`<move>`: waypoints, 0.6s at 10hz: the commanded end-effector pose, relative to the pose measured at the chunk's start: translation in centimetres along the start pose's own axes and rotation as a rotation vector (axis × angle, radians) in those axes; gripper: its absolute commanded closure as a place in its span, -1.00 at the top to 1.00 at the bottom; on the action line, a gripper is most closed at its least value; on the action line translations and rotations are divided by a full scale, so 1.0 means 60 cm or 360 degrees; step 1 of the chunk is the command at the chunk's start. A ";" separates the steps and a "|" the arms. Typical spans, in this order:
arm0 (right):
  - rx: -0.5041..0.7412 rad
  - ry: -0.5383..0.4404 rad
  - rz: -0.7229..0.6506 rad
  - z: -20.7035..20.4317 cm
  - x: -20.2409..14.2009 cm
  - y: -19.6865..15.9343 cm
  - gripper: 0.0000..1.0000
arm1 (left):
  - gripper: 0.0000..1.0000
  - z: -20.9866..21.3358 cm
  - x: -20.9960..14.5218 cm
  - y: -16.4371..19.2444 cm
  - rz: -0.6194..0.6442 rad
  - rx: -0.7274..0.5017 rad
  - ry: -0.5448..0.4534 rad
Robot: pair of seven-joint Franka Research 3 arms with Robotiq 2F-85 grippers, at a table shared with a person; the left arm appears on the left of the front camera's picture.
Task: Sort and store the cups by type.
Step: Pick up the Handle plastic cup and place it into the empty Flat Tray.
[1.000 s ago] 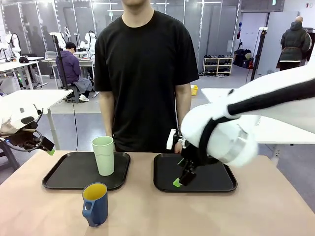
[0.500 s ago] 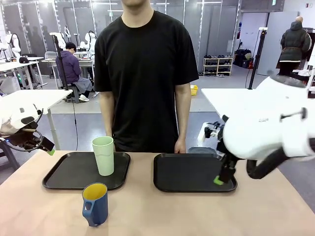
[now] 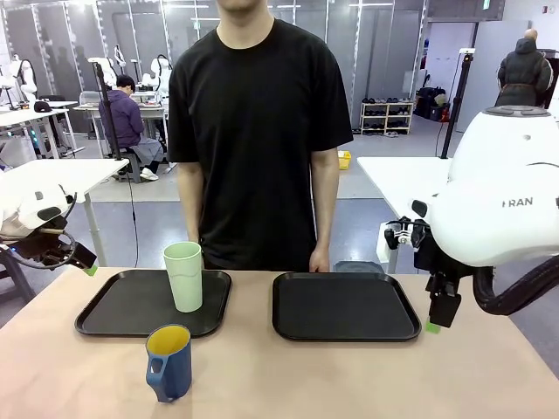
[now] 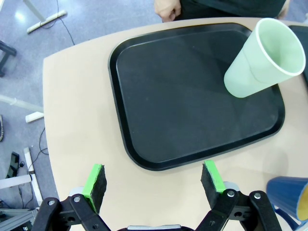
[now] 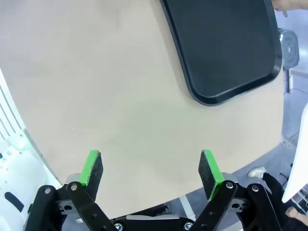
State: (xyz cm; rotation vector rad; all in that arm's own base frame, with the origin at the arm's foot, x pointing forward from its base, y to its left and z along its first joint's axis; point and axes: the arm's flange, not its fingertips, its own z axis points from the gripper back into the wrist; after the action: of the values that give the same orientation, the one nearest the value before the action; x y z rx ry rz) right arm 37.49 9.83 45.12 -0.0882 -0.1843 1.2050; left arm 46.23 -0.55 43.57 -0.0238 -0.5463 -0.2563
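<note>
Front view, far left edge: left pincer (image 3: pixel 77 259) hangs off the surface's (image 3: pixel 349 375) left corner, apart from everything on it. Left wrist view: left pincer (image 4: pixel 154 174) released, green pads (image 4: pixel 96 177) spread wide above the near rim of the left tray (image 4: pixel 183 110).

Left of centre: black left tray (image 3: pixel 122 307) lies flat on the tan surface. Pale green tumbler (image 3: pixel 184 276) stands upright on the tray's right part; in the wrist view it sits at the upper right of the frame (image 4: pixel 260 60).

Lower left of centre: dark blue mug (image 3: pixel 169 362), yellow inside, stands upright on the bare surface just beside the left tray's near rim, handle toward the lower left. Its rim shows at the lower right corner of the left wrist view (image 4: pixel 290 196).

Centre: person (image 3: pixel 258 131) in a black shirt stands at the far edge, one hand (image 3: pixel 320 261) hanging near the right tray's far rim.

Right of centre: black right tray (image 3: pixel 345 307) lies flat.

Right: right pincer (image 3: pixel 439 316) points down just beside the tray's right rim. Right wrist view: right pincer (image 5: pixel 150 171) released, pads wide, over bare surface (image 5: pixel 96 72); tray corner (image 5: pixel 226 43) at upper right.
</note>
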 end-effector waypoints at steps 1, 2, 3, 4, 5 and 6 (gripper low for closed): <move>-0.0022 0.0019 -0.0031 0.009 -0.002 0.004 1.00 | 1.00 0.001 0.000 0.004 0.0009 -0.0015 -0.0006; -0.0022 0.0019 -0.0031 0.009 -0.002 0.004 1.00 | 1.00 0.001 0.000 0.004 0.0009 -0.0015 -0.0006; -0.0022 0.0019 -0.0031 0.009 -0.002 0.004 1.00 | 1.00 0.001 0.000 0.004 0.0009 -0.0015 -0.0006; -0.0022 0.0019 -0.0031 0.009 -0.002 0.004 1.00 | 1.00 0.001 0.000 0.004 0.0009 -0.0015 -0.0006; -0.0022 0.0019 -0.0031 0.009 -0.002 0.004 1.00 | 1.00 0.001 0.000 0.004 0.0009 -0.0015 -0.0006; -0.0022 0.0019 -0.0031 0.009 -0.002 0.004 1.00 | 1.00 0.001 0.000 0.004 0.0009 -0.0015 -0.0006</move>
State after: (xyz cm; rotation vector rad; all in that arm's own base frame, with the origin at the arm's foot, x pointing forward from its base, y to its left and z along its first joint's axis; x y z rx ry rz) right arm 37.36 9.76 45.51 -0.0883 -0.1940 1.2035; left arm 46.23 -0.55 43.57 -0.0238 -0.5463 -0.2563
